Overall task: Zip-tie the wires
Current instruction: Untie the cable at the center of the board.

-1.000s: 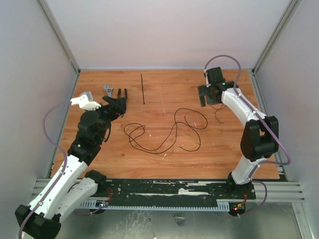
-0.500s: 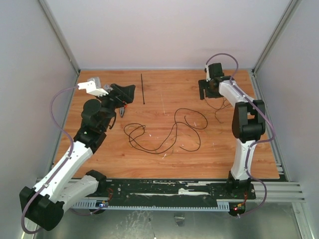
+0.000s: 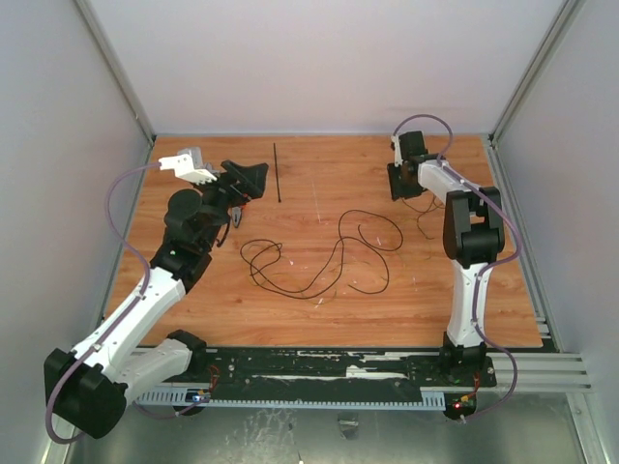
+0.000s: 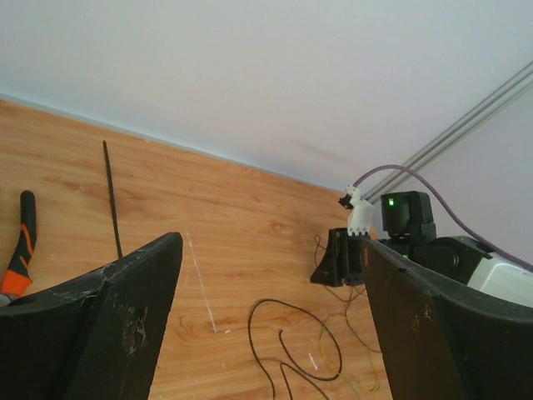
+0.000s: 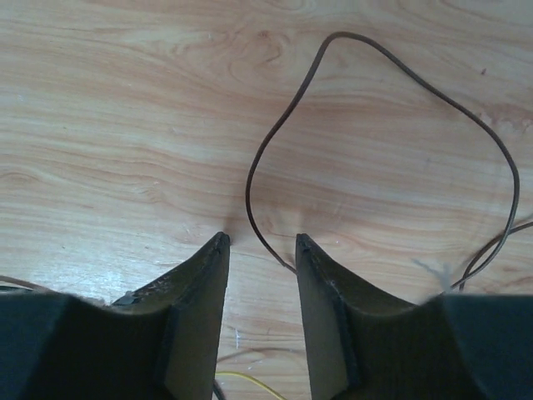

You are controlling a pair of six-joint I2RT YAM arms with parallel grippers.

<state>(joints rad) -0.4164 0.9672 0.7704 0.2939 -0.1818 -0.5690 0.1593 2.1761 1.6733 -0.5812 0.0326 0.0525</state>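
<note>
While the zip tie (image 3: 277, 174) lies untouched ahead of the spread left jaws, the narrowly parted right jaws straddle unbundled wires (image 5: 249, 192).

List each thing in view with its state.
wires, loose on the table, untied.
zip tie, lying straight, unlooped, apart from the wires.
pliers, lying on the table, not held.
left gripper, open, empty.
right gripper, open, straddling a wire strand.
</note>
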